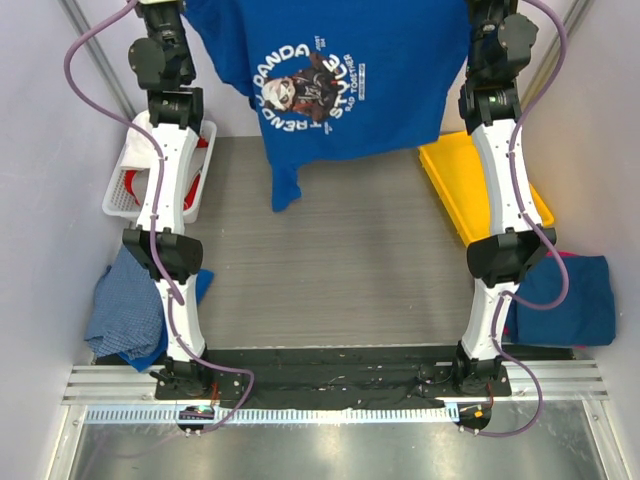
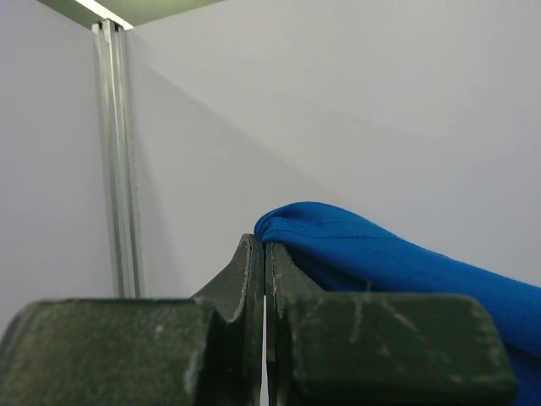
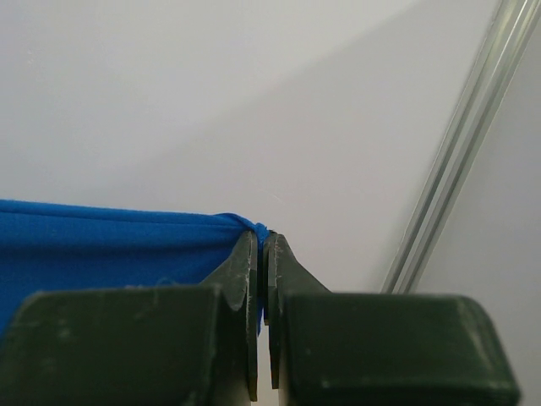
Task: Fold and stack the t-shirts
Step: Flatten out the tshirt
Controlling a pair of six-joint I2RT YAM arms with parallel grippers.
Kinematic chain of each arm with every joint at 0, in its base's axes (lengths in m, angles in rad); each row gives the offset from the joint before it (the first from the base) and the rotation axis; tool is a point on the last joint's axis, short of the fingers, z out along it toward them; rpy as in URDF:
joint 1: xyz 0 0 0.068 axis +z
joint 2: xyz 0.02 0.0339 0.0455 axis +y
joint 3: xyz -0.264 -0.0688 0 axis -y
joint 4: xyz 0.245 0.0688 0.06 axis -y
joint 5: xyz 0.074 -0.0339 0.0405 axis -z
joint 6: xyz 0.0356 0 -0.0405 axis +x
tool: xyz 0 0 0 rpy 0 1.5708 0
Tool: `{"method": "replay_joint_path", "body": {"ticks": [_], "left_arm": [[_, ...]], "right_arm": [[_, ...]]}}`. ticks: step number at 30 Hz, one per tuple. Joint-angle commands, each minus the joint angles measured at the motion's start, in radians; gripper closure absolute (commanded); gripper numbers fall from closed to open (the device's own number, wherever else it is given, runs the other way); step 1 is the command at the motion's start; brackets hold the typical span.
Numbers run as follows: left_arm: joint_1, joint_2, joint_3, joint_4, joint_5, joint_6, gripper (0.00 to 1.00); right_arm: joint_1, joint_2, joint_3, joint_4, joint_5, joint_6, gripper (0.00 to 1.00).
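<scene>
— Grey ribbed matting covers our tabletop (image 1: pixel 330 270); pale walls (image 1: pixel 40 150) close it in on both sides, with a metal rail (image 1: pixel 100 383) along the near edge.
— What do we have around it?
— A white basket (image 1: pixel 118 200) far left with something red inside, and a yellow tray (image 1: pixel 445 175) far right. A crumpled blue heap (image 1: pixel 125 310) lies by our left arm (image 1: pixel 165 200). A dark blue shirt (image 1: pixel 570 295) lies by the right arm (image 1: pixel 500 200), with a sliver of pink cloth (image 1: pixel 575 257) at its far edge. The arms hide part of each.
— And the printed shirt (image 1: pixel 340 70)?
— We hold it up, spread between the arms over the far end of the tabletop, one sleeve (image 1: pixel 285 190) dangling lowest. Our left claw (image 2: pixel 265 247) is pinched tight on a rolled edge of it; our right claw (image 3: pixel 264 241) is pinched on the opposite edge, cloth stretching away to its left.
</scene>
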Motion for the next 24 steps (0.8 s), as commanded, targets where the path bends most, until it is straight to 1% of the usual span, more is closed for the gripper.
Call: {"method": "replay_joint_path", "body": {"ticks": [1, 4, 7, 9, 10, 11, 13, 14, 16, 17, 19, 20, 22, 23, 24], "left_arm": [[0.022, -0.012, 0.055, 0.150, -0.025, 0.010, 1.00], [0.022, -0.009, 0.049, 0.162, -0.051, 0.019, 1.00], [0.024, -0.031, 0.000, 0.176, -0.102, 0.042, 1.00], [0.021, -0.067, -0.106, 0.193, -0.145, 0.051, 1.00], [0.021, -0.118, -0.158, 0.194, -0.151, 0.053, 1.00], [0.021, -0.145, -0.272, 0.208, -0.160, 0.056, 1.00], [0.016, -0.226, -0.386, 0.198, -0.166, 0.059, 1.00], [0.018, -0.252, -0.502, 0.181, -0.170, 0.045, 1.00], [0.013, -0.306, -0.613, 0.136, -0.147, 0.031, 1.00], [0.011, -0.361, -0.722, 0.088, -0.124, 0.025, 1.00], [0.004, -0.415, -0.837, 0.075, -0.088, 0.030, 1.00], [0.001, -0.467, -0.934, 0.067, -0.081, 0.039, 1.00], [-0.004, -0.513, -1.000, 0.035, -0.078, 0.042, 1.00], [-0.004, -0.553, -1.035, -0.036, -0.065, 0.033, 1.00], [-0.004, -0.576, -1.054, -0.069, -0.056, 0.024, 1.00]], "right_arm": [[-0.001, -0.009, 0.062, 0.145, 0.009, -0.001, 0.99], [0.001, -0.012, 0.054, 0.148, 0.014, 0.011, 0.99], [0.001, -0.058, -0.019, 0.163, 0.024, 0.022, 0.99], [-0.001, -0.090, -0.120, 0.166, 0.034, 0.025, 0.99], [-0.001, -0.122, -0.180, 0.148, 0.037, 0.029, 0.99], [-0.001, -0.136, -0.208, 0.134, 0.038, 0.032, 0.99], [-0.001, -0.167, -0.263, 0.086, 0.057, 0.063, 0.99], [-0.001, -0.197, -0.327, 0.064, 0.051, 0.069, 0.99], [-0.001, -0.234, -0.416, 0.033, 0.043, 0.086, 0.99], [-0.001, -0.272, -0.496, 0.022, 0.043, 0.091, 0.99], [0.001, -0.309, -0.609, 0.010, 0.034, 0.097, 0.99], [-0.001, -0.323, -0.636, 0.005, 0.040, 0.095, 0.99], [-0.001, -0.363, -0.664, -0.055, 0.044, 0.132, 0.99], [0.001, -0.377, -0.690, -0.079, 0.044, 0.135, 0.99], [0.001, -0.406, -0.707, -0.093, 0.037, 0.144, 0.99]]}}
